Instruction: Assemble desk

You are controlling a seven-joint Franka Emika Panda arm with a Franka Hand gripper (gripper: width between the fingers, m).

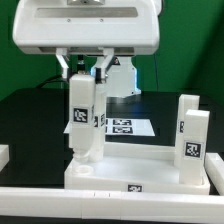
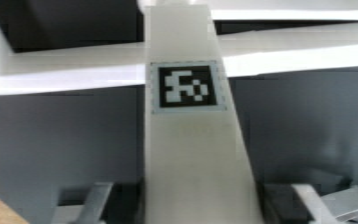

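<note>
Desk base (image 1: 150,165): white, raised rim, lying flat in the lower half of the exterior frame on the dark tabletop (image 1: 30,110). A socket corner sits lower left of centre.

Held leg (image 1: 83,118): square-section, white, upright, tag facing the camera, left of centre in the exterior frame. Its foot hangs just above the socket at that lower-left corner, not yet in it. Upright hold judged deliberate: the leg must stand square to the socket to go in or turn home.

Two more legs (image 1: 188,140) stand at the right edge of the exterior frame; they look already set in the far side of the base, though the joints are not clear.

Hand (image 1: 88,72): clamped on the upper end of the held leg, fingers either side, the bulky white body filling the top of the frame.

Marker board (image 1: 125,126): flat, behind the held leg at centre, apart from the parts.

Wrist view adds: the held leg (image 2: 190,120) running down the middle of the frame with its tag sharp, finger pads (image 2: 91,198) on both sides at the bottom, and a corner of the separate white border frame at upper left. It hides the other legs and the marker board. The exterior view alone gives the leg's stance.
</note>
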